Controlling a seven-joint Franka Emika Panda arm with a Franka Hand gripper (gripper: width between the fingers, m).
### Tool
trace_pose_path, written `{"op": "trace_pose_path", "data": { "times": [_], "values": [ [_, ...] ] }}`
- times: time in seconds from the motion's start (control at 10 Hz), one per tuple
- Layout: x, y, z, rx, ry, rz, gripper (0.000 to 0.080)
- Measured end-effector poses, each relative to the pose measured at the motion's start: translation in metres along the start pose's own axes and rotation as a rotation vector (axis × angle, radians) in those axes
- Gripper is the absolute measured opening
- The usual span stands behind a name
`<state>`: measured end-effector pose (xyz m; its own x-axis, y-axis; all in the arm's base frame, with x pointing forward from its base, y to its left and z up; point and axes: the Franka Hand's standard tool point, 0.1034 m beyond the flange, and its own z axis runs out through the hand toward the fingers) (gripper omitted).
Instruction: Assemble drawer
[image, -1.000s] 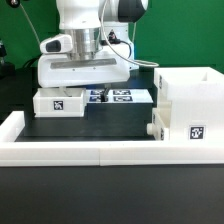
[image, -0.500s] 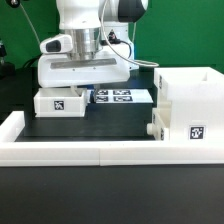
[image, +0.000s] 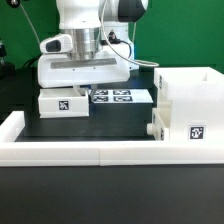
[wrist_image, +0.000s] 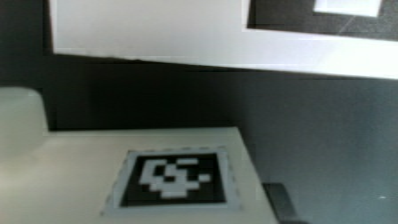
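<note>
A small white tray (image: 63, 104) with a black-and-white tag stands on the black table at the exterior view's left, right under my hand. My gripper (image: 76, 92) reaches down onto it, its fingers astride the tray's right wall. In the wrist view the tray's tagged face (wrist_image: 175, 178) fills the near field, with one dark finger (wrist_image: 278, 202) against its edge. The tall white shell (image: 190, 105) with its own tag stands at the exterior view's right. A second small white part (image: 155, 129) sits against the shell's lower left side.
The marker board (image: 122, 97) lies flat behind the tray, between it and the shell. A low white wall (image: 70, 151) borders the table along the front and left. A white slab (wrist_image: 178, 40) crosses the far part of the wrist view.
The tray has shifted a little toward the exterior view's right, closer to the marker board and shell, while my hand has stayed in place. The shell has not moved.
</note>
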<state>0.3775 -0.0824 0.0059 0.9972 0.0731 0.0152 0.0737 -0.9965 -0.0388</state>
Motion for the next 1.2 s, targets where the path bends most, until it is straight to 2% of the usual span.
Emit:
{"op": "trace_pose_path", "data": {
  "times": [0.3, 0.4, 0.7, 0.9, 1.1, 1.2],
  "values": [
    [0.001, 0.000, -0.001, -0.001, 0.002, -0.009, 0.0044],
    [0.003, -0.003, -0.008, 0.009, -0.019, -0.096, 0.0044],
    [0.033, -0.016, -0.040, 0.038, -0.061, -0.222, 0.0044],
    [0.054, -0.026, -0.053, 0.041, -0.056, -0.256, 0.0044],
    [0.086, -0.041, -0.068, 0.042, -0.035, -0.237, 0.0044],
    [0.095, -0.043, -0.070, 0.039, -0.022, -0.239, 0.0044]
  ]
}}
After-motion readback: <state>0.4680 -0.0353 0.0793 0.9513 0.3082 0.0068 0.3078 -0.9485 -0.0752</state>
